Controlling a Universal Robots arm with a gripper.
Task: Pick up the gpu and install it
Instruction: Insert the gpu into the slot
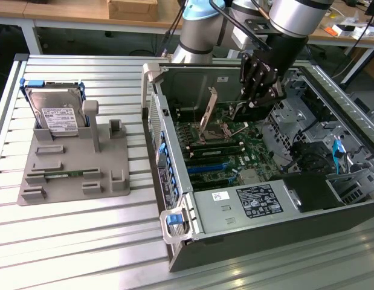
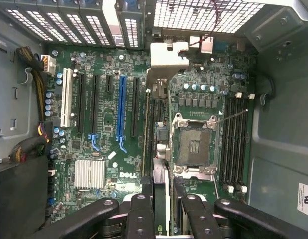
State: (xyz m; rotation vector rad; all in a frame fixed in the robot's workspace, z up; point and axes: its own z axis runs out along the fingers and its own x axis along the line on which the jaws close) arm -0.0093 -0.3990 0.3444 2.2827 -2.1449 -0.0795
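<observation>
The exterior view shows a silver hard drive (image 1: 55, 115) on a grey stand (image 1: 75, 166) on the ribbed metal table (image 1: 84, 241). The wrist view shows the green board (image 2: 119, 119) with long slots. The tool (image 2: 161, 199) is half closed on the thin dark gpu (image 2: 158, 129), held edge-down over the board.
</observation>
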